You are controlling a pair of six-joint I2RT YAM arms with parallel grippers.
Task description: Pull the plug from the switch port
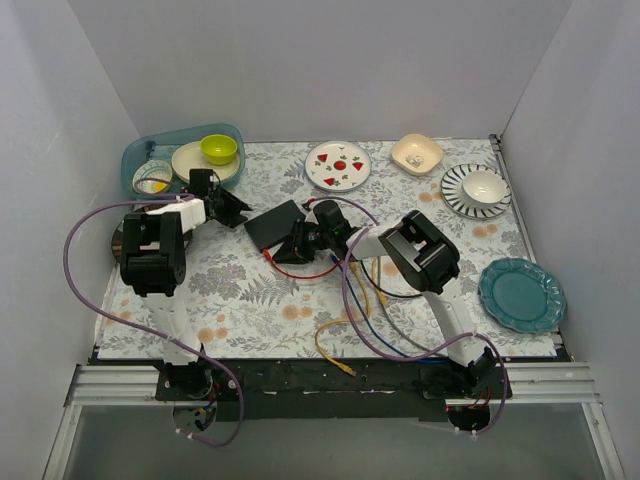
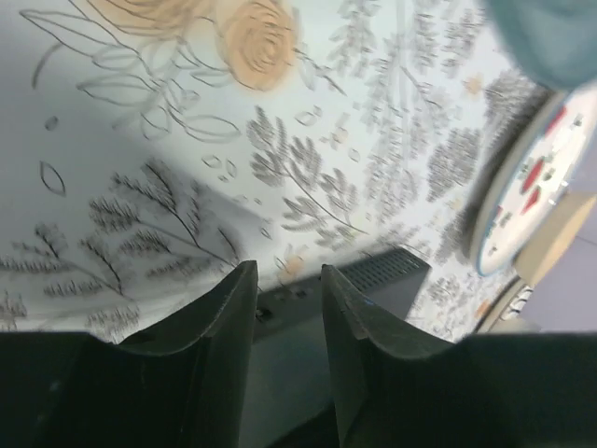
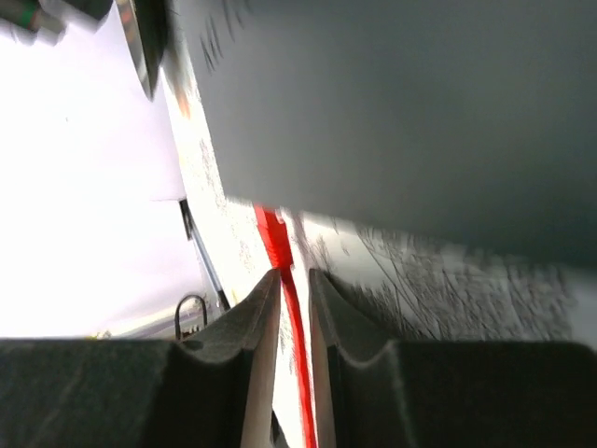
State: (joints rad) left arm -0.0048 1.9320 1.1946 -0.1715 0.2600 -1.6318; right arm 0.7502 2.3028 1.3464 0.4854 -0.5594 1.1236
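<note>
The switch (image 1: 275, 225), a flat dark box, lies at an angle in the middle of the floral cloth. A red plug (image 3: 270, 229) sits at its near edge, and its red cable (image 1: 300, 272) curves off to the right. My right gripper (image 1: 300, 247) is at that edge. In the right wrist view its fingers (image 3: 256, 308) stand close together around the red cable (image 3: 297, 355), just behind the plug. My left gripper (image 1: 236, 210) is at the switch's left end. In the left wrist view its fingers (image 2: 233, 308) stand apart over the switch's top (image 2: 289, 364).
Yellow, blue and grey cables (image 1: 360, 300) lie loose in front of the right arm. A strawberry plate (image 1: 338, 165), a cream dish (image 1: 417, 153), a striped plate with a bowl (image 1: 477, 190) and a teal plate (image 1: 521, 294) ring the right side. A blue tray (image 1: 140, 160) holds dishes at the back left.
</note>
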